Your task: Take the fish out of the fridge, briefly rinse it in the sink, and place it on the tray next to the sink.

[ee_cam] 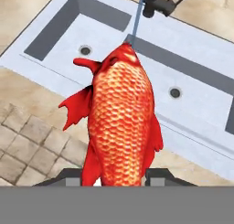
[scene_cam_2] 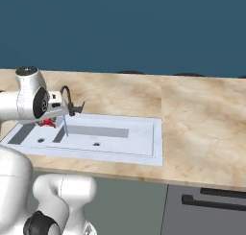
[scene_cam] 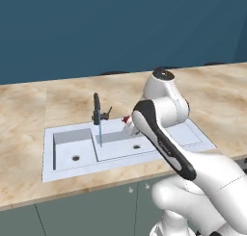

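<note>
So we've got our hand [ee_cam: 116,176] clamped tight on the red-orange fish [ee_cam: 120,122], sink [ee_cam: 192,63] and running tap [ee_cam: 157,6] just ahead.

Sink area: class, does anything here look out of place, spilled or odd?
Nothing is spilled or damaged. The oddest sight is the red fish shut in the jaws above the sink, beside a thin blue stream from the tap. The stream falls into the basin; the counter looks dry.
</note>
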Robot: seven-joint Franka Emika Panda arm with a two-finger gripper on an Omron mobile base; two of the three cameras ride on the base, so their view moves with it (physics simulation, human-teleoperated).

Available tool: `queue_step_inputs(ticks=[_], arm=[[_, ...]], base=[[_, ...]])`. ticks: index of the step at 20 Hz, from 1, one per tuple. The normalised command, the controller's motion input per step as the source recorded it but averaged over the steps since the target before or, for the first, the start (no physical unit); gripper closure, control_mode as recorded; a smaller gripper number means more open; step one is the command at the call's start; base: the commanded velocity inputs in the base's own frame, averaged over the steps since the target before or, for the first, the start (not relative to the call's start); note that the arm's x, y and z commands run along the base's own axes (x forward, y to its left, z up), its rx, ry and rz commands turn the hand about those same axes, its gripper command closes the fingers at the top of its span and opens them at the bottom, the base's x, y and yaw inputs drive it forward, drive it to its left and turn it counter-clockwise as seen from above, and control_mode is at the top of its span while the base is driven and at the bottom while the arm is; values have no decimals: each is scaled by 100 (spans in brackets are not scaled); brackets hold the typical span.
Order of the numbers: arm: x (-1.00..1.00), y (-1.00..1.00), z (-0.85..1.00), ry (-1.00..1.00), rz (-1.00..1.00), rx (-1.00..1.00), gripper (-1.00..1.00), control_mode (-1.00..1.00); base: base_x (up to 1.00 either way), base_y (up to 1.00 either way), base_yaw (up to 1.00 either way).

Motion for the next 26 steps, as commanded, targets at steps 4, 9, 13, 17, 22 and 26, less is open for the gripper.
queue_step_inputs(ticks=[4,9,13,17,22,26], arm=[[-21,0,100,-26,-18,-24,100,-100],[-38,-15,52,-53,-14,-7,100,-100],[-4,0,0,-2,0,0,100,-100],[-45,1,-2,0,0,1,100,100],[0,0,0,0,0,0,100,100],[0,0,0,0,0,0,100,100]], base=[[0,0,0],[0,0,0],[0,0,0],[-50,14,0],[-92,88,0],[-37,100,-4]])
